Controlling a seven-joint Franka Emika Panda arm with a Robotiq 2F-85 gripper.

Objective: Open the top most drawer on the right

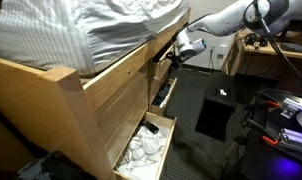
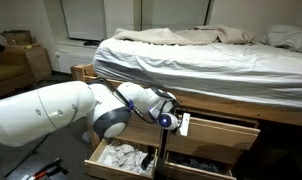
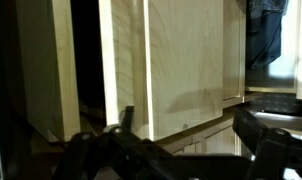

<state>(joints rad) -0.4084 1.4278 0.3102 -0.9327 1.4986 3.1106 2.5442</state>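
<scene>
Wrist view: the gripper (image 3: 191,128) comes in from the bottom edge, its two dark fingers (image 3: 126,122) well apart, so jaws open. A pale wood panel (image 3: 181,70) fills the gap betw. them and rises above them. Can't tell if either finger touches it, or if it's the drawer's own front. Dark opening off to the left of the jaws.

In both exterior views the gripper (image 1: 176,47) (image 2: 179,123) sits at the bed frame's side, just under the bedding (image 2: 191,55).

Top right drawer (image 2: 226,132) is in the upper row of the frame, starting right beside the jaws and running away from them along the bed. Long axis horizontal, parallel to the mattress edge. Front faces outward from the bed side, into the room. It looks a little way out of the frame, a strip of its top edge showing, but how far is unclear.

Below the jaws, a lower drawer (image 2: 196,162) stands pulled out, inside dark. Below and to the other side of the jaws from the top drawer, another lower drawer (image 2: 121,158) (image 1: 141,150) is open w. pale crumpled cloth in it
</scene>
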